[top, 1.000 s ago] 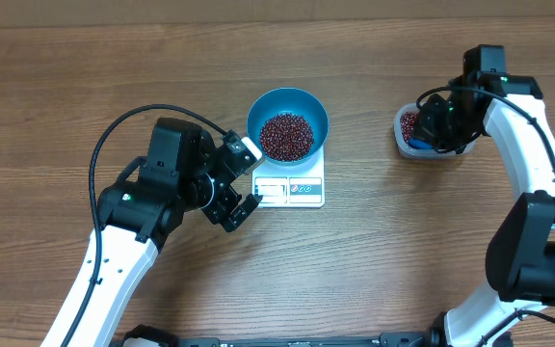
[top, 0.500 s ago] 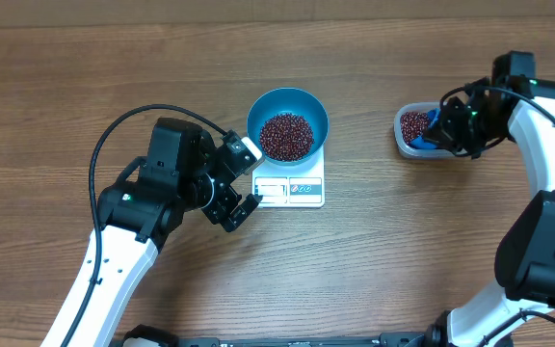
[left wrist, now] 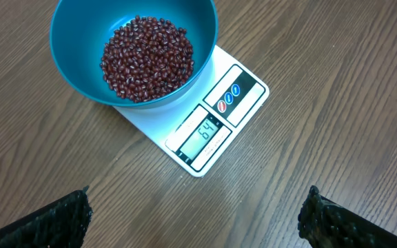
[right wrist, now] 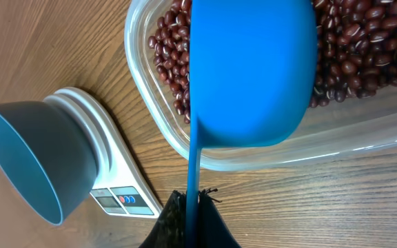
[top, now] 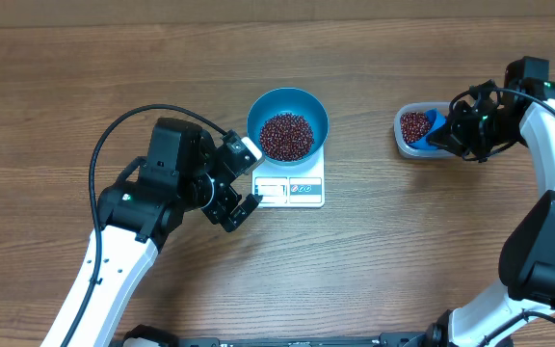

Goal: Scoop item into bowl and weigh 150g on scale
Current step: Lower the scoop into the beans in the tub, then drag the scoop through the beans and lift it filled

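bowl (top: 287, 104): on scale (top: 292, 190), so beans (top: 286, 136) get weighed | right gripper (right wrist: 191, 215): pinching scoop (right wrist: 250, 69) over tub (right wrist: 322, 148) right of scale | left gripper (left wrist: 195, 215): spread wide, empty

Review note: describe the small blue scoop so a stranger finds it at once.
On the brown wooden table, look right of the white square scale carrying the round teal-blue bowl, to the clear plastic tub of red-brown beans. The small blue plastic scoop is over that tub, its thin handle clamped in the right gripper; only it has a handle.
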Controlling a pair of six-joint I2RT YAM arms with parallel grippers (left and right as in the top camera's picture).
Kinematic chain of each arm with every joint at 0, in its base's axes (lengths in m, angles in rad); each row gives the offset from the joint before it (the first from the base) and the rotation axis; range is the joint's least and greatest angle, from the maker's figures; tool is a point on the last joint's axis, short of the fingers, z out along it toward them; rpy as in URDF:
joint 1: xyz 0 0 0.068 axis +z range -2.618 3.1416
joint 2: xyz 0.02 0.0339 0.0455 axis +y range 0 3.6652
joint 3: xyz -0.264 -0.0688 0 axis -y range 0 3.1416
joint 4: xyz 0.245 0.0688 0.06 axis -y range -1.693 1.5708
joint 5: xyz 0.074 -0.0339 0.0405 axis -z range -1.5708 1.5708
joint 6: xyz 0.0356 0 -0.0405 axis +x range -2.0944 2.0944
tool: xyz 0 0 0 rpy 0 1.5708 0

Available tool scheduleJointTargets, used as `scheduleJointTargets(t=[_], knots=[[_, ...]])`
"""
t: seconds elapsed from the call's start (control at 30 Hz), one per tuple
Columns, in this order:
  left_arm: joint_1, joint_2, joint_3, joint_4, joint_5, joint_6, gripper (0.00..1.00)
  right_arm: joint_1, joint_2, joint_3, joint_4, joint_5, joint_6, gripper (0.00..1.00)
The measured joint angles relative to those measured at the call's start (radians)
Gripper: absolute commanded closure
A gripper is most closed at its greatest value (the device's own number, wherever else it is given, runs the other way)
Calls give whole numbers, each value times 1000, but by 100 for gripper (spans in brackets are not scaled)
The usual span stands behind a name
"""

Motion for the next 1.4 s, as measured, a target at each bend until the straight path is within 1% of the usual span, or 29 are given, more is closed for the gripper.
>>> scheduleJointTargets(t=[0.77,1.4], knots=[[0,0,0,0,0,0,0,-98,0,0,-24,-50,-9,96],[0,0,0,0,0,0,0,-153,0,0,-66,-206,-95,96]])
